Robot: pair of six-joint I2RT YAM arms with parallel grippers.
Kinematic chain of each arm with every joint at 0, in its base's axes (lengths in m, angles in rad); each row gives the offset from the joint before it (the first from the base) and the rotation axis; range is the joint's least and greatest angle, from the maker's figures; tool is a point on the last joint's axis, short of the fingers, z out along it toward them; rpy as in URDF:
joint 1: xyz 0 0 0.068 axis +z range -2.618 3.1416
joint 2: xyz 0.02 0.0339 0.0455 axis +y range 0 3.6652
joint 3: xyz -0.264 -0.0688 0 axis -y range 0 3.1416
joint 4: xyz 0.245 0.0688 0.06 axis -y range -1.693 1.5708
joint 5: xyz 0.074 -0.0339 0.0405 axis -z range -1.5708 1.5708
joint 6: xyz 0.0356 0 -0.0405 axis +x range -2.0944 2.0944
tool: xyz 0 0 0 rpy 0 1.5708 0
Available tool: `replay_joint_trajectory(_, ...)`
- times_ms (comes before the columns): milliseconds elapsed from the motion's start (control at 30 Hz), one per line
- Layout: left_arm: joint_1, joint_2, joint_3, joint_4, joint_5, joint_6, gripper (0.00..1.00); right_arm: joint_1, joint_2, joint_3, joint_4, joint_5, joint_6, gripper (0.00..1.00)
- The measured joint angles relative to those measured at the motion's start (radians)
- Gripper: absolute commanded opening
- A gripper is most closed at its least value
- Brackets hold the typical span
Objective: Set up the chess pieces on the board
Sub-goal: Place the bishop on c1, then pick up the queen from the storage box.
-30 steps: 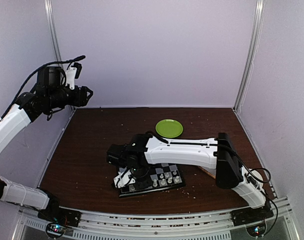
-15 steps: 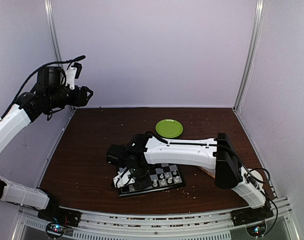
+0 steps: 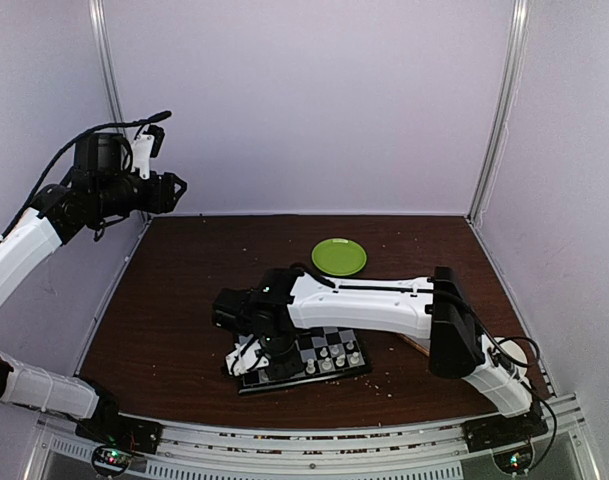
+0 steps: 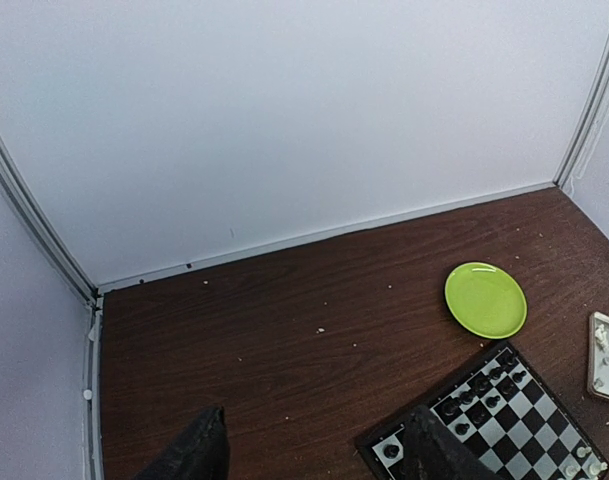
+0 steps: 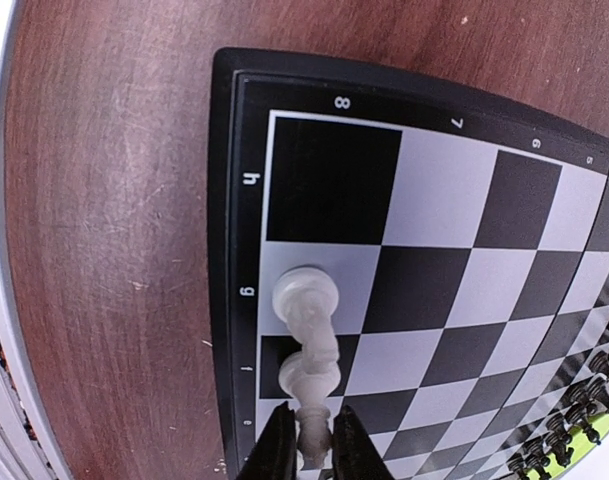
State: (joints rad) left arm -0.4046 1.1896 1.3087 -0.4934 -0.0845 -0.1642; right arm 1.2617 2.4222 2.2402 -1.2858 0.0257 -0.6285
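**One white chessman (image 5: 309,380) held at left end of board (image 5: 334,180)**

Right gripper (image 5: 312,415) pinched it above the edge squares, just beside a second white piece (image 5: 306,295); judged light, stiff, slick plastic, easily toppled; narrow waist the best hold; bare squares all round, black chessmen (image 5: 589,400) well apart; table (image 5: 104,250) beyond the left edge; left gripper (image 4: 314,455) spread wide, raised far left.
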Motion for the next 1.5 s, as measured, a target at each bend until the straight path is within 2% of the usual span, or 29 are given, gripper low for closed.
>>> replay_joint_trajectory(500,0.000,0.007,0.000,0.000,0.003,0.002,0.61,0.000,-0.020,-0.014,-0.003,-0.003,0.004,0.29)
replay_joint_trajectory(600,0.000,0.013,0.000,0.000,0.003,0.003,0.61,-0.003,-0.102,-0.076,-0.005,-0.008,0.003,0.31)
replay_joint_trajectory(800,0.000,0.031,0.000,0.000,0.017,0.011,0.61,-0.047,-0.406,-0.239,0.011,-0.047,0.006,0.31)
replay_joint_trajectory(1033,0.000,0.094,0.000,-0.001,0.118,0.021,0.58,-0.233,-0.708,-0.515,0.090,-0.032,0.014,0.26)
replay_joint_trajectory(1267,0.000,0.125,0.000,0.000,0.200,0.021,0.58,-0.408,-0.909,-0.807,0.167,0.017,0.030,0.32)
replay_joint_trajectory(1500,0.000,0.125,0.000,0.002,0.222,0.020,0.57,-0.713,-0.963,-0.967,0.195,-0.054,0.075,0.26)
